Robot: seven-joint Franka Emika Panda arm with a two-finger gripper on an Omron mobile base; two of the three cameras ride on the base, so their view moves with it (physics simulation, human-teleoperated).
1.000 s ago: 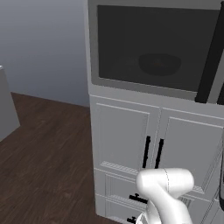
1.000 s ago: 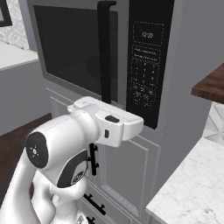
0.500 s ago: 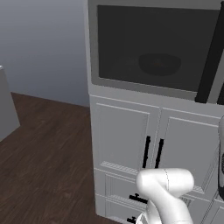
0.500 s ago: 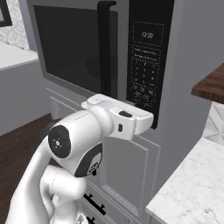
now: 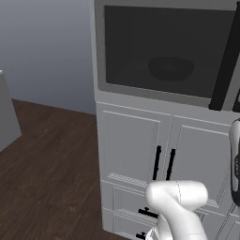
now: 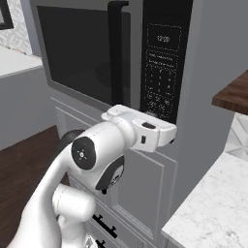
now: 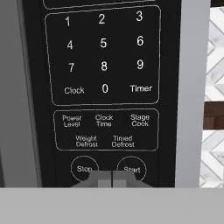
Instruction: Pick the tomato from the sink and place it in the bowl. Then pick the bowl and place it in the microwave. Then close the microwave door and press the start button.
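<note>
Closest thing in the hand view is the claw (image 7: 112, 178), fingers pinched fully together with nothing between them, parked right at the bottom of the microwave's keypad (image 7: 104, 83). The tips sit between the round Stop button (image 7: 84, 168) and the round Start button (image 7: 131, 169), overlapping the lower inner edge of both. Can't tell if they're actually touching the panel.

From the right base view, the white arm (image 6: 104, 152) reaches up and forward with the hand end against the lower part of the control panel (image 6: 162, 60), just below the number rows. The clock readout sits at the top of that panel.

Next to the panel is the microwave door (image 6: 77, 53), swung shut, with its tall black handle (image 6: 116, 51) running down the edge beside the keypad.

Further in, through the dark glass in the left base view, the bowl (image 5: 171, 68) shows faintly inside the microwave (image 5: 164, 49). Tomato is too murky to make out in there.

Below the microwave are white cabinet doors (image 5: 159, 157) with black pulls, and a dark wood floor (image 5: 51, 164) off to the left.
</note>
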